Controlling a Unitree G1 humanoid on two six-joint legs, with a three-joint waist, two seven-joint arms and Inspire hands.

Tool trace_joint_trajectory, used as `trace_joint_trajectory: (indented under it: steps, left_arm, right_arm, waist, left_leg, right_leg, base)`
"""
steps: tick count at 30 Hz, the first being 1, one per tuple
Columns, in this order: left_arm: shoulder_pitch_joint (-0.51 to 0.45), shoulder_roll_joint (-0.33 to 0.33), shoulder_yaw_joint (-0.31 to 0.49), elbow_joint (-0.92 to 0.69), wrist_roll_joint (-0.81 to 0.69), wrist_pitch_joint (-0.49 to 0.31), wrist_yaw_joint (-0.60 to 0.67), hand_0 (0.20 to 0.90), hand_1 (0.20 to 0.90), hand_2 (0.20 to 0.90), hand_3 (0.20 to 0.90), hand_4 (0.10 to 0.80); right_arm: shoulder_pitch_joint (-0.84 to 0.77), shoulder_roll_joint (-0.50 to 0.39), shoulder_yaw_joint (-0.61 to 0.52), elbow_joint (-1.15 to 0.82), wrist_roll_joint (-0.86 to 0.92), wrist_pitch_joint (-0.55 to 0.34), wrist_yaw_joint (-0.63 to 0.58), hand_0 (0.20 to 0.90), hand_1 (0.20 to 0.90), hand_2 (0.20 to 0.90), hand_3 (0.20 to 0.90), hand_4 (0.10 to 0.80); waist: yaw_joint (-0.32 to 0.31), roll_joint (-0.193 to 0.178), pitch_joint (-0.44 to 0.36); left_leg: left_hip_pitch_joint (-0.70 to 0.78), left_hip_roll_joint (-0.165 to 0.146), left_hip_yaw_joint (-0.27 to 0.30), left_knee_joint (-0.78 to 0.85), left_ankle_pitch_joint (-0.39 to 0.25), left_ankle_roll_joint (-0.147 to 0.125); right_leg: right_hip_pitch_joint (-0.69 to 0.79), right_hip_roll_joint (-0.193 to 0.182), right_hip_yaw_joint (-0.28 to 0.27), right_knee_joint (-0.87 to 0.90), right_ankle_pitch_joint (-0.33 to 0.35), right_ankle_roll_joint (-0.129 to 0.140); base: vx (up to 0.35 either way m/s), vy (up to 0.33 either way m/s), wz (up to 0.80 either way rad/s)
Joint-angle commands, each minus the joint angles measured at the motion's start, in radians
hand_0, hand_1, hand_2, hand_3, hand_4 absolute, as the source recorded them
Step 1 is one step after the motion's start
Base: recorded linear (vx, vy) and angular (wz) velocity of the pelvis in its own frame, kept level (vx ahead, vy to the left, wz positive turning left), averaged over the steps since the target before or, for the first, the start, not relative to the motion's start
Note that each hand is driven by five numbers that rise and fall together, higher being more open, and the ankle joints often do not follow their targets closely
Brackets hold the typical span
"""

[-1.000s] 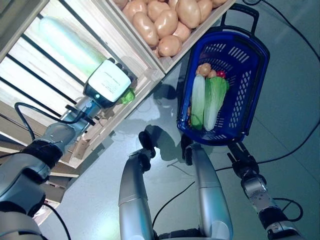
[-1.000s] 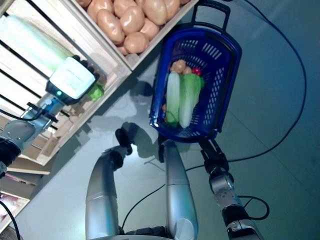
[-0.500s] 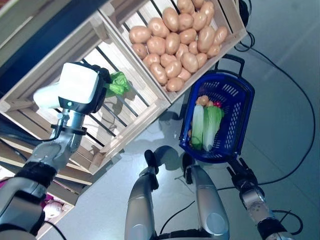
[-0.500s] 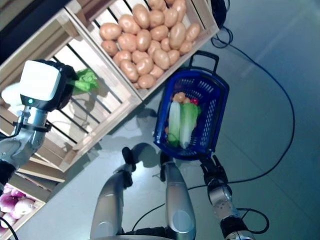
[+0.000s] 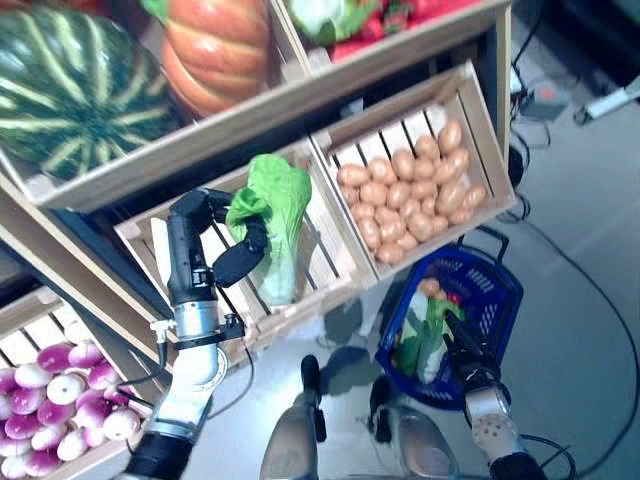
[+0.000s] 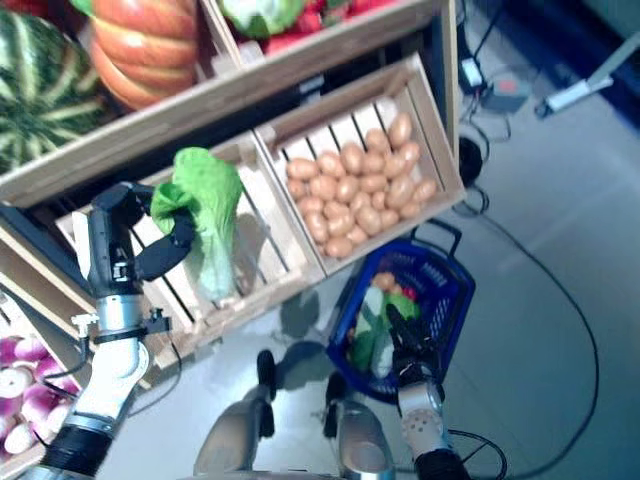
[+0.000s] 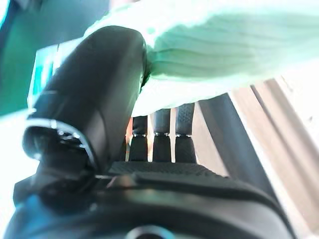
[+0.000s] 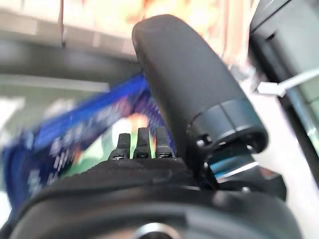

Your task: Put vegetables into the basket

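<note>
1. Your task's thing, the leafy green cabbage (image 5: 272, 228), hangs upright over the slatted wooden crate (image 5: 330, 262) it is stored in, leaves up and pale stalk down near the slats. It looks lifted clear of the crate floor, though you cannot tell whether the stalk end touches the wood.

2. The left robot hand (image 5: 243, 250) has its fingers and thumb closed on an outer leaf near the cabbage's top; in the left wrist view the thumb (image 7: 99, 94) presses against the pale ribbed leaves. Gripping near the top probably lets the long head swing.

3. The blue basket (image 5: 492, 300) stands on the floor at the robot's right, well apart from the cabbage, with a pale cabbage and small round items already in it. The right robot hand (image 5: 462, 350) sits at its near rim, not carrying it; in the right wrist view its fingers are open, not closed round the rim.

4. Between cabbage and basket stands the potato crate (image 5: 414, 185). Above are a watermelon (image 5: 70, 90) and a pumpkin (image 5: 216, 50) on the shelf; purple turnips (image 5: 50, 400) lie lower left.

5. Your next move is likely a carry across the potato crate, so mind its front edge.
</note>
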Motion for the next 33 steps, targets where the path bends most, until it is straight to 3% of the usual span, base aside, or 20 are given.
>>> trace_joint_trajectory:
  steps: [1,5,11,17,22,25,33]
  left_arm:
    - [-0.014,-0.018,0.044,-0.091,-0.282,-0.117,-0.214,0.300,0.300,0.300,0.300,0.400]
    - [0.019,-0.097,0.006,-0.138,-0.686,-0.018,-0.435,0.300,0.300,0.300,0.300,0.400]
    - [0.021,-0.127,-0.026,-0.162,-0.877,0.107,-0.528,0.300,0.300,0.300,0.300,0.400]
    - [0.023,-0.109,-0.037,-0.163,-0.816,0.194,-0.516,0.300,0.300,0.300,0.300,0.400]
    - [0.020,-0.071,-0.028,-0.148,-0.754,0.261,-0.497,0.300,0.300,0.300,0.300,0.400]
    - [0.017,-0.040,-0.027,-0.149,-0.627,0.258,-0.462,0.300,0.300,0.300,0.300,0.400]
    - [-0.008,-0.008,-0.035,-0.119,-0.616,0.269,-0.465,0.300,0.300,0.300,0.300,0.400]
  right_arm:
    - [0.059,-0.012,-0.010,-0.099,-0.119,-0.093,0.047,0.900,0.900,0.900,0.900,0.800]
    - [0.078,-0.013,0.002,-0.190,-0.202,-0.093,0.100,0.900,0.900,0.900,0.900,0.800]
    - [0.073,-0.047,0.024,-0.268,-0.303,-0.094,0.192,0.900,0.900,0.900,0.900,0.800]
    - [0.084,-0.096,0.043,-0.349,-0.357,-0.037,0.339,0.900,0.900,0.900,0.900,0.800]
    - [0.071,-0.190,0.058,-0.416,-0.384,0.039,0.519,0.900,0.900,0.900,0.900,0.800]
    - [0.058,-0.248,0.053,-0.453,-0.338,0.083,0.597,0.900,0.900,0.900,0.900,0.800]
    - [0.015,-0.309,0.069,-0.485,-0.265,0.213,0.664,0.900,0.900,0.900,0.900,0.800]
  waist:
    - [0.003,-0.035,-0.132]
    - [0.001,-0.036,-0.176]
    - [-0.001,-0.035,-0.203]
    - [-0.006,-0.042,-0.217]
    - [-0.005,-0.057,-0.228]
    - [-0.003,-0.062,-0.231]
    - [0.004,-0.072,-0.239]
  left_leg:
    - [0.029,-0.012,0.000,0.037,-0.105,-0.037]
    - [0.091,-0.021,0.005,-0.005,-0.110,-0.025]
    - [0.135,-0.030,0.016,-0.039,-0.120,-0.015]
    - [0.162,-0.036,0.027,-0.050,-0.135,-0.003]
    - [0.183,-0.038,0.031,-0.059,-0.142,0.000]
    - [0.183,-0.036,0.036,-0.055,-0.144,0.001]
    - [0.200,-0.037,0.033,-0.061,-0.151,0.000]
  right_leg:
    - [0.062,-0.010,0.001,-0.187,0.155,0.020]
    - [0.108,-0.016,-0.007,-0.231,0.176,0.030]
    - [0.129,-0.023,-0.009,-0.252,0.189,0.043]
    - [0.135,-0.028,0.004,-0.255,0.193,0.054]
    - [0.144,-0.032,0.014,-0.264,0.201,0.064]
    - [0.141,-0.032,0.018,-0.259,0.200,0.067]
    - [0.153,-0.033,0.020,-0.264,0.199,0.072]
  base:
    - [0.061,-0.002,0.10]
    - [0.048,0.015,0.05]
    - [-0.001,0.009,-0.01]
    - [-0.002,0.012,0.00]
    - [0.000,0.000,0.00]
    - [0.000,0.000,0.00]
    - [0.000,0.000,0.00]
